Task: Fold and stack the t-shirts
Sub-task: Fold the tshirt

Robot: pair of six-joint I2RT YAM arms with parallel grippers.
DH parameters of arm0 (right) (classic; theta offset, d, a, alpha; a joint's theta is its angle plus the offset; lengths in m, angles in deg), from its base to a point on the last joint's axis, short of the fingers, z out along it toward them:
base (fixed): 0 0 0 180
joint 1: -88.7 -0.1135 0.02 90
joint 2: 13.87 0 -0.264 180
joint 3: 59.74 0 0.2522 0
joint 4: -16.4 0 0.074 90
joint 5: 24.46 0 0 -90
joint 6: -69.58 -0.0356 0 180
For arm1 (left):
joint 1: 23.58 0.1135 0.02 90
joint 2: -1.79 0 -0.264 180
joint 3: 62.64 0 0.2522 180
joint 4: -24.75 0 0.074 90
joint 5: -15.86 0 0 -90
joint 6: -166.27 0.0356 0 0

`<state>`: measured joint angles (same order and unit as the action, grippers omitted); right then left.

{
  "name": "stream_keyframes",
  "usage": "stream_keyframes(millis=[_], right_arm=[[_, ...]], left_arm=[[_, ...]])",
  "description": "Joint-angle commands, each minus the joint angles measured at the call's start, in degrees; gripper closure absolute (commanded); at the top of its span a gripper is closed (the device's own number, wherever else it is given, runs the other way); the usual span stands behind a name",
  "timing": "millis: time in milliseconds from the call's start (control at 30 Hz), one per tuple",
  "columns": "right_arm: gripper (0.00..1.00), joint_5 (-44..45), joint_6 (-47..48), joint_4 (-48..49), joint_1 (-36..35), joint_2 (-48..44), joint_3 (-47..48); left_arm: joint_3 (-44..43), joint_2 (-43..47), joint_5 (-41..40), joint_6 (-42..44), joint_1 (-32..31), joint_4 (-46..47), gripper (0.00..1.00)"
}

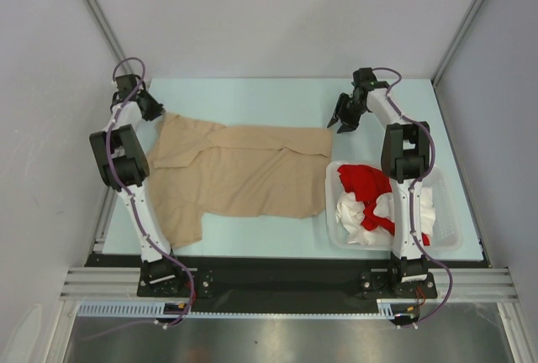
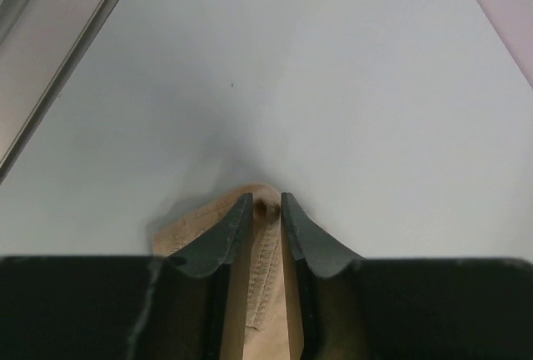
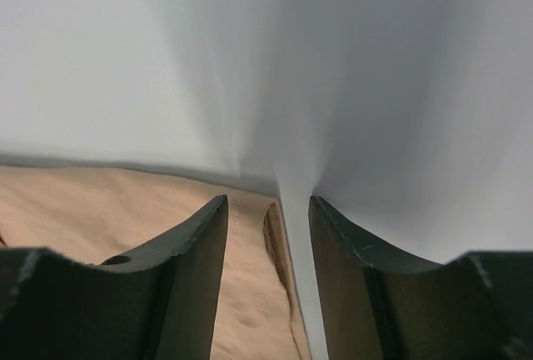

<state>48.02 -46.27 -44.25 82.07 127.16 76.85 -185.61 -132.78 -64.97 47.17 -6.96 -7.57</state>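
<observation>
A beige-tan t-shirt (image 1: 244, 170) lies spread on the pale table. My left gripper (image 1: 158, 113) is at its far left corner. In the left wrist view the gripper (image 2: 265, 202) is shut on a stitched hem of the beige shirt (image 2: 265, 260). My right gripper (image 1: 343, 123) is at the shirt's far right corner. In the right wrist view it (image 3: 268, 202) is open, its jaws either side of the shirt's corner edge (image 3: 250, 277). A bright red t-shirt (image 1: 366, 180) and a white t-shirt (image 1: 357, 212) lie bunched in the basket.
A white plastic lattice basket (image 1: 450, 216) stands at the near right, under the right arm's forearm. Grey walls with metal frame rails (image 1: 92, 10) close in the table on the left, back and right. A black strip runs along the near edge.
</observation>
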Motion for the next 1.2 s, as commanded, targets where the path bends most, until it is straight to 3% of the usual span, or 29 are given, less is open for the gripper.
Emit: stream_keyframes(millis=[0,67,367,467,533,833,1000,1067,1100,1133,1167], right_arm=[[0.50,-0.15,0.97,-1.01,-0.22,1.53,2.24],[0.50,-0.50,0.89,-0.92,-0.05,1.61,2.33],[0.67,-4.36,-1.92,1.36,-1.28,0.74,0.40],[0.82,-4.46,-4.81,2.68,-0.84,1.00,0.22],[1.00,-2.62,-5.97,3.91,-0.14,0.56,-0.48],[1.00,2.93,-11.95,8.04,2.15,-0.67,-3.82],[1.00,2.84,-11.86,8.40,1.89,0.38,-2.77],[1.00,2.32,-11.86,8.92,1.97,0.47,-2.59],[0.98,2.05,-11.69,9.10,1.98,0.82,-1.81],[0.93,1.61,-11.42,8.14,2.06,1.08,-0.93],[0.87,1.78,-10.64,7.09,2.06,1.35,0.04]], left_arm=[[-1.97,0.44,-1.00,-0.43,-0.19,0.46,0.76],[-2.76,0.00,-0.99,-0.25,-0.19,-0.15,0.79],[-2.33,1.14,-2.67,0.19,-0.01,-0.86,0.94],[-2.06,1.93,-3.72,-0.08,0.25,-1.38,1.00],[-1.36,2.63,-5.12,-0.60,0.51,-1.73,1.00],[4.88,7.38,-8.65,-5.44,3.24,2.04,1.00],[-1.00,4.49,-4.61,-4.21,3.42,1.78,1.00],[-3.02,2.73,-1.89,-4.03,3.42,1.08,0.92],[-4.77,2.47,-1.87,-3.68,3.24,-0.58,0.81],[-4.87,2.55,-1.87,-3.25,3.24,-1.03,0.65],[-3.83,3.68,-2.92,-2.89,3.24,-1.47,0.58]])
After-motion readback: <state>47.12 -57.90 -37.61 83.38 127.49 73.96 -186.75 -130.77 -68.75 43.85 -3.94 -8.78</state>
